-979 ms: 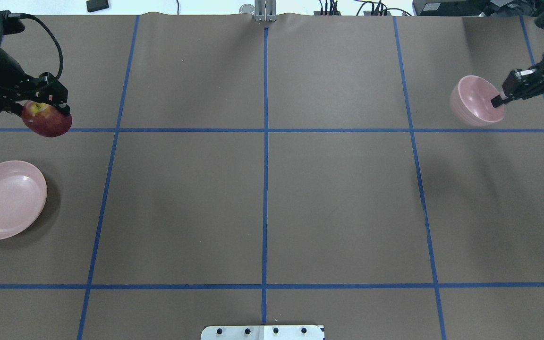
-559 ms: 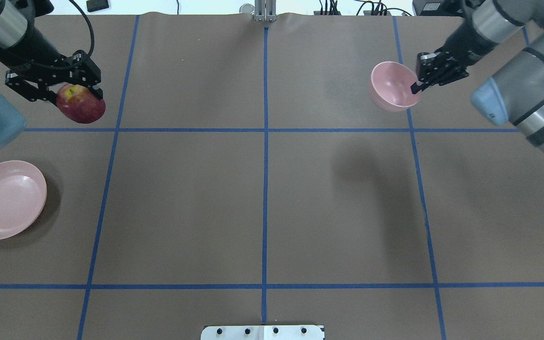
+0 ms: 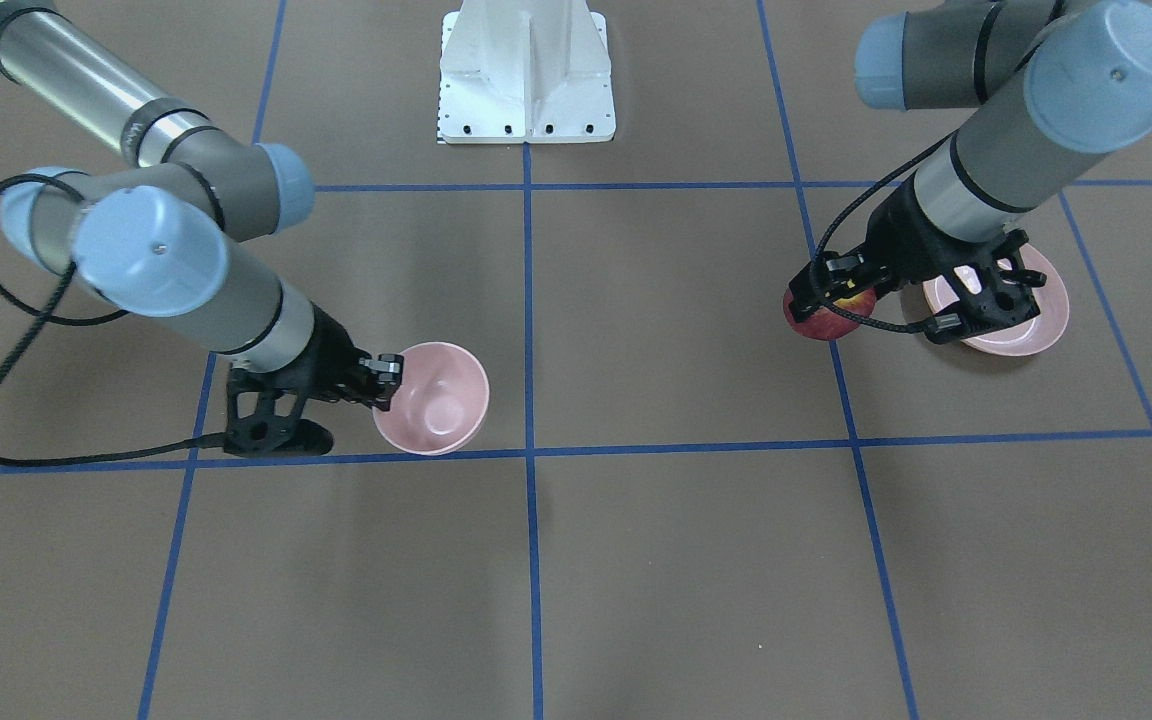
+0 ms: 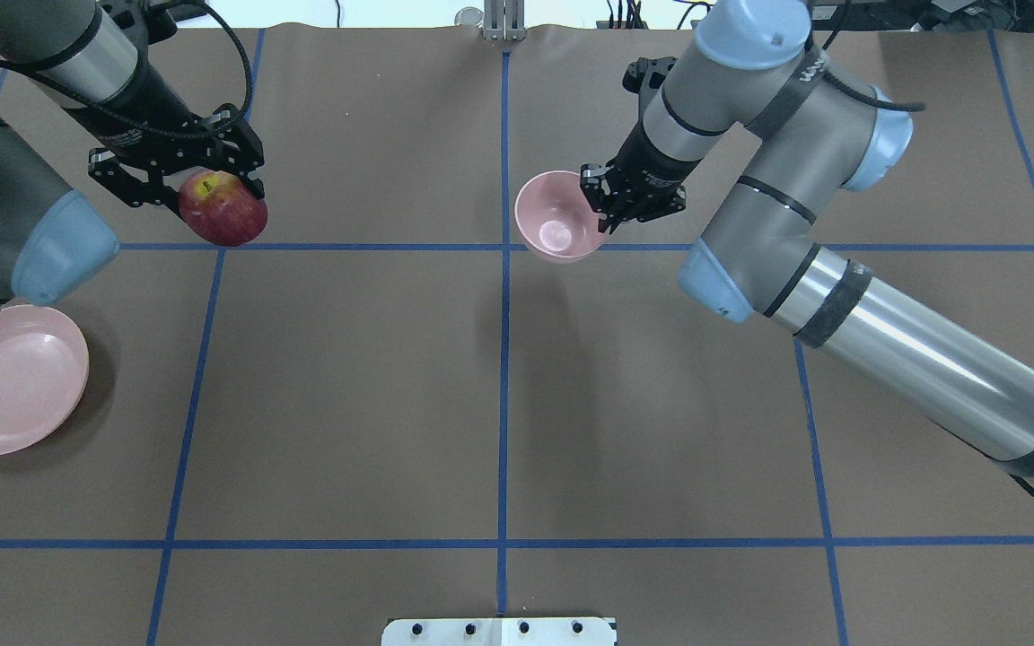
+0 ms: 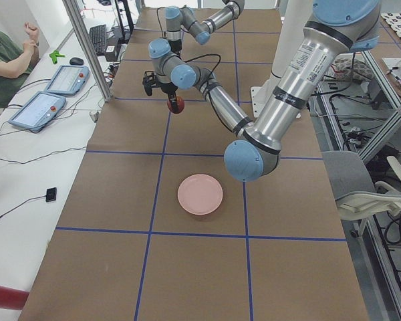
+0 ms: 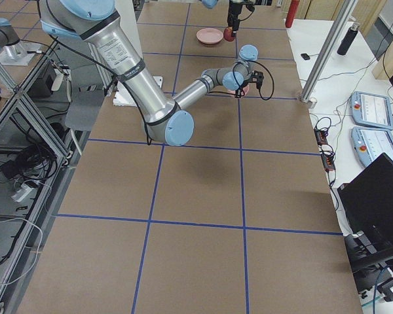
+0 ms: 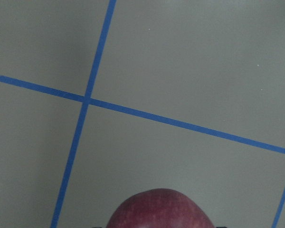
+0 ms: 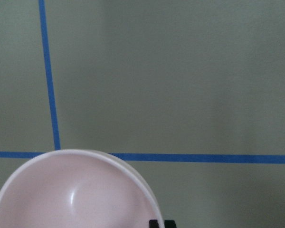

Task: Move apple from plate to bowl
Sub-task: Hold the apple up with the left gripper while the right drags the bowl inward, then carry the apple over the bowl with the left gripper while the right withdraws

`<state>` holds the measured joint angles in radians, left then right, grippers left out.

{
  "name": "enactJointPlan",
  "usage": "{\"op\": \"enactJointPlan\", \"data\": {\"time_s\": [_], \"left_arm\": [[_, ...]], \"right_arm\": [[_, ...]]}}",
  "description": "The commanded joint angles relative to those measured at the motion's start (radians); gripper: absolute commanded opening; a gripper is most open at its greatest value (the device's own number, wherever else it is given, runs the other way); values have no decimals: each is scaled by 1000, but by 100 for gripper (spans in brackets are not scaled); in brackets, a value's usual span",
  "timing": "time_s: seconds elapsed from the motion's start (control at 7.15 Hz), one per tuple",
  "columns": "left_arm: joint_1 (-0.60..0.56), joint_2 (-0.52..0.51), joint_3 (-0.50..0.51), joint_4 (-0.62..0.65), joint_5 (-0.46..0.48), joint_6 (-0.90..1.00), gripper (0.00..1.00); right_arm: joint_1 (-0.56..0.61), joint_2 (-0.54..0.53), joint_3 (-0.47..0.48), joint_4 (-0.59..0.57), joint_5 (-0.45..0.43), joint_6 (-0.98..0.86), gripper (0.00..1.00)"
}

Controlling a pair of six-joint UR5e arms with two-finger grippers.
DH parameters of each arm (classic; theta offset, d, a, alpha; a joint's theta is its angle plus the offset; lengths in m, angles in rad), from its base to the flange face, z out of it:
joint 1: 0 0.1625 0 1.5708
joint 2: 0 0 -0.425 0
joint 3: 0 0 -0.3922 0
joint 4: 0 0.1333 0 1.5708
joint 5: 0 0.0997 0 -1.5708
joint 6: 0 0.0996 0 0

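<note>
My left gripper [image 4: 212, 188] is shut on the dark-red apple [image 4: 223, 209] and holds it in the air over the far left of the table; the apple also shows in the front view [image 3: 826, 315] and at the bottom of the left wrist view [image 7: 157, 210]. The pale-pink plate [image 4: 10, 377] lies empty at the near left edge. My right gripper [image 4: 605, 208] is shut on the rim of the small pink bowl [image 4: 557, 217] and holds it in the air near the table's centre line. The bowl [image 3: 433, 397] is empty and fills the bottom of the right wrist view [image 8: 76, 194].
The table is covered in brown paper with a blue tape grid [image 4: 503, 359]. The robot's white base plate [image 4: 499, 632] sits at the near edge. Cables and devices lie beyond the far edge. An operator [image 5: 7, 57] sits by the far side.
My right arm has carried the bowl far to the left, from the far right to near the centre line. My left arm has carried the apple to the right, towards the centre.
</note>
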<state>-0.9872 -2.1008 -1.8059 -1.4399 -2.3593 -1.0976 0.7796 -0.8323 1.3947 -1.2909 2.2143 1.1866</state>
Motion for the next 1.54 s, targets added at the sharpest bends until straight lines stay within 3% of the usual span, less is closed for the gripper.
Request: {"op": "enactJointPlan", "data": {"time_s": [0.0, 0.42, 0.56, 0.7, 0.84, 0.98, 1.12, 1.26, 1.4], "left_arm": [[7, -5, 8, -7, 0, -5, 0], [16, -5, 8, -8, 0, -4, 0], [18, -5, 8, -8, 0, -4, 0], [19, -5, 10, -8, 0, -5, 0], [22, -13, 8, -10, 0, -24, 0], [95, -54, 11, -10, 8, -104, 0], [134, -117, 34, -14, 9, -181, 0], [180, -172, 68, -40, 52, -255, 0], [214, -226, 159, -141, 96, -331, 0]], "right_arm": [[-86, 51, -36, 5, -77, 100, 0], [-144, 52, -51, 18, -145, 117, 4], [-145, 48, -54, 33, -145, 123, 42], [-141, 47, -48, 39, -143, 125, 99], [-119, 48, -31, 39, -130, 123, 100], [-88, 45, -1, 38, -107, 111, 100], [-25, 21, 19, 38, 7, 90, 100], [37, -67, 94, 33, 69, 52, 100], [82, -167, 163, 28, 64, -76, 100]]}}
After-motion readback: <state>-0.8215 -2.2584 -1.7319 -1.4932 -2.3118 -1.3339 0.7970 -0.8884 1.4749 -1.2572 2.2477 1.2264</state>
